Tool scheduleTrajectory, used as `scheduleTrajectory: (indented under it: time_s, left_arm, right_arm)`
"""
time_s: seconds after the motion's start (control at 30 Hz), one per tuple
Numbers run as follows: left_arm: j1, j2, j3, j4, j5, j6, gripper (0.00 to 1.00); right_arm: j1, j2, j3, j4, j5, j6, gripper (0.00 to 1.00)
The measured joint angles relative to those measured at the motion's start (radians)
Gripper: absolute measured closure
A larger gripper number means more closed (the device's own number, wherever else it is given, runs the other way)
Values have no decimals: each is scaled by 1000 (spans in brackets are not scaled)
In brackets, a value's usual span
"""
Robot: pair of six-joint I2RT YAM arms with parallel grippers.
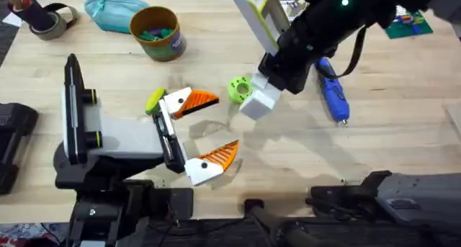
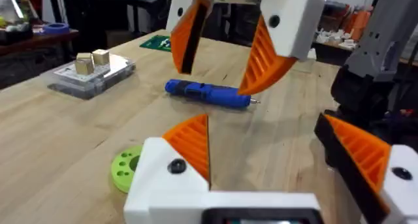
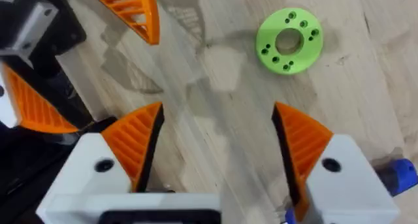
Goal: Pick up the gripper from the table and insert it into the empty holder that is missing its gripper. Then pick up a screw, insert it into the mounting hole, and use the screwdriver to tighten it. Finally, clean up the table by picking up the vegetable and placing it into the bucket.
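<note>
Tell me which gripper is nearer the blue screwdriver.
Right. The right gripper hangs just to the left of the screwdriver; the left gripper sits farther left, with the right gripper between it and the screwdriver.

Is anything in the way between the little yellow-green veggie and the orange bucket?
Nothing that I can see. The vegetable lies right by the holder, against its upper orange-tipped finger. From there to the bucket there is only bare wooden table. The bucket's top is open, with a few small things already inside.
</note>
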Motion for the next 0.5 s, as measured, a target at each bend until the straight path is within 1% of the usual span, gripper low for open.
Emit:
scheduleTrajectory:
  time_s: [0.03, 0.13, 0.2, 0.23, 0.3, 0.37, 0.4, 0.5]
  left_arm:
    - [0, 0, 0, -3, 0, -3, 14]
    - [0, 0, 0, -5, 0, -13, 120]
    - [0, 0, 0, -8, 0, -23, 265]
    - [0, 0, 0, -7, 0, -20, 412]
    - [0, 0, 0, -7, 0, -26, 641]
    - [0, 0, 0, -7, 0, -24, 926]
    - [0, 0, 0, -7, 0, -23, 979]
    - [0, 0, 0, -7, 0, -23, 995]
  right_arm:
    - [0, 0, 0, 0, -1, 0, 6]
    - [0, 0, 0, -7, -3, 0, 7]
    - [0, 0, 0, -11, -4, 0, 7]
    - [0, 0, 0, -11, -6, 0, 6]
    - [0, 0, 0, -11, -7, 0, 7]
    - [0, 0, 0, -11, -8, 0, 6]
    - [0, 0, 0, -11, -10, 0, 7]
    - [0, 0, 0, -12, -11, 0, 7]
